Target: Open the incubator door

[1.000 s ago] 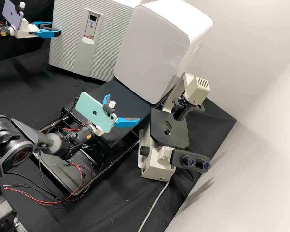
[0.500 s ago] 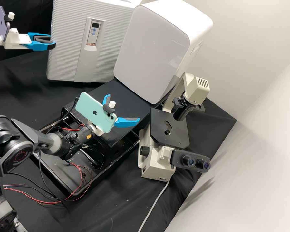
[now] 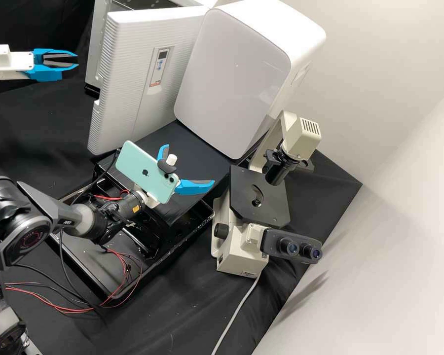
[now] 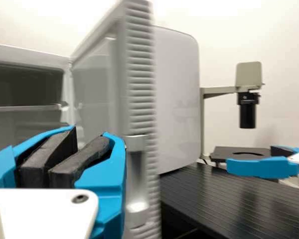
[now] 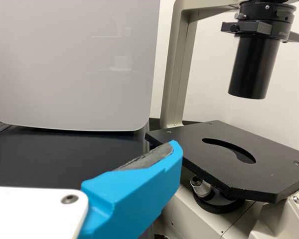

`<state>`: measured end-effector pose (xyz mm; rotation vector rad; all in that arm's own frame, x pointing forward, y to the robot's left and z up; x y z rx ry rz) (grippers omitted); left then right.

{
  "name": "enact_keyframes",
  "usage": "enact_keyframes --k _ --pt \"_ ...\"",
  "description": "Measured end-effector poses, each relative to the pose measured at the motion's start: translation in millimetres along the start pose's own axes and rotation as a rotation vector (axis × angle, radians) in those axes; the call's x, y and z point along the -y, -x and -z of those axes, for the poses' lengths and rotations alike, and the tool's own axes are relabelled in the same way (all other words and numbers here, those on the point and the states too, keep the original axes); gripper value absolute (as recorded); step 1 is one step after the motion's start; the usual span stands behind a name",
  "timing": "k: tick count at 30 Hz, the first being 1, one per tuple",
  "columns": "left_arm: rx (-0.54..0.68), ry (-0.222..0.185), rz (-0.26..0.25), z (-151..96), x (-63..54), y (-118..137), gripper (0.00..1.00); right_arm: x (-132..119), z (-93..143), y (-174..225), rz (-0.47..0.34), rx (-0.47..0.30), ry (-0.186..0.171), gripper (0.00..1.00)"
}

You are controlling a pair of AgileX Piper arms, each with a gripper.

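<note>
Pale grey and ribbed across its face, the incubator door (image 3: 126, 93) stands swung partway out from the white-framed incubator cabinet (image 4: 27, 55) at the back of the black tabletop (image 3: 192, 301), its hinged side close to the tall glossy white rounded box (image 3: 237, 69). In the left wrist view the cabinet's dark inside shows past it, so the door is certainly open. The left gripper (image 3: 77, 60), white with blue fingers, is held beside the door's free edge, where pushing would turn it most easily. Its jaws are nearly together, a narrow gap between them, and clamp nothing; such a slim shape probably suits slipping behind the edge better than a wide spread would. Whether they touch the door cannot be told. A silvery-grey handle recess (image 4: 136, 209) sits on that same free edge, presumably to give leverage.

The right gripper (image 3: 188, 164), jaws wide apart and empty, hangs near the beige and black microscope (image 3: 246, 246), apparently parked because this job needs one arm. If the door must go wider, the left arm would likely sweep it outward; the neighbouring box could limit its swing, and too hard a push might knock the two together
</note>
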<state>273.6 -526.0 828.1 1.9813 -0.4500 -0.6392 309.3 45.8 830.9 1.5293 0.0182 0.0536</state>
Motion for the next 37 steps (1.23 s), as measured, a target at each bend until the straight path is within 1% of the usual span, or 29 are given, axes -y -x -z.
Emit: enact_keyframes --k 2,5,7,10,13,14,15,19,21,22,26,29,31,34,35,37 --pt "-0.024 0.004 -0.021 1.3 -2.2 1.0 0.00 0.0 0.0 0.0 0.000 0.000 0.000 1.00" --pt "-0.062 -0.017 -0.049 2.5 -4.5 0.5 0.00 0.0 0.0 0.0 0.000 0.000 0.000 1.00" --pt "-0.118 -0.030 -0.064 5.7 -4.8 1.3 0.00 0.0 0.0 0.0 0.000 0.000 0.000 1.00" --pt "-0.212 -0.066 -0.068 11.5 -5.2 2.4 0.00 0.0 0.0 0.0 0.000 0.000 0.000 1.00" --pt "-0.319 -0.080 -0.071 20.1 -5.7 4.5 0.00 0.0 0.0 0.0 0.000 0.000 0.000 1.00" --pt "-0.350 -0.095 -0.066 22.5 -5.4 5.2 0.00 0.0 0.0 0.0 0.000 0.000 0.000 1.00" --pt "-0.377 -0.101 -0.066 24.4 -5.5 5.8 1.00 0.0 0.0 0.0 0.000 0.000 0.000 1.00" --pt "-0.474 -0.122 -0.069 32.3 -6.5 9.5 1.00 0.0 0.0 0.0 0.000 0.000 0.000 1.00" --pt "-0.490 -0.139 -0.064 32.9 -6.3 9.7 1.00 0.0 0.0 0.0 0.000 0.000 0.000 1.00" --pt "-0.497 -0.155 -0.055 32.6 -5.6 9.3 1.00 0.0 0.0 0.0 0.000 0.000 0.000 1.00" --pt "-0.506 -0.191 -0.028 32.8 -0.9 7.5 1.00 0.0 0.0 0.0 0.000 0.000 0.000 1.00" --pt "-0.513 -0.209 -0.020 33.1 3.3 7.4 1.00 0.0 0.0 0.0 0.000 0.000 0.000 1.00" --pt "-0.530 -0.207 -0.036 34.8 6.2 9.4 1.00 0.0 0.0 0.0 0.000 0.000 0.000 1.00" --pt "-0.526 -0.205 -0.079 35.3 11.1 12.8 1.00 0.0 0.0 0.0 0.000 0.000 0.000 1.00" --pt "-0.524 -0.191 -0.096 35.9 12.5 13.5 1.00 0.0 0.0 0.0 0.000 0.000 0.000 1.00" --pt "-0.519 -0.172 -0.115 37.0 13.8 14.3 1.00 0.0 0.0 0.0 0.000 0.000 0.000 1.00"
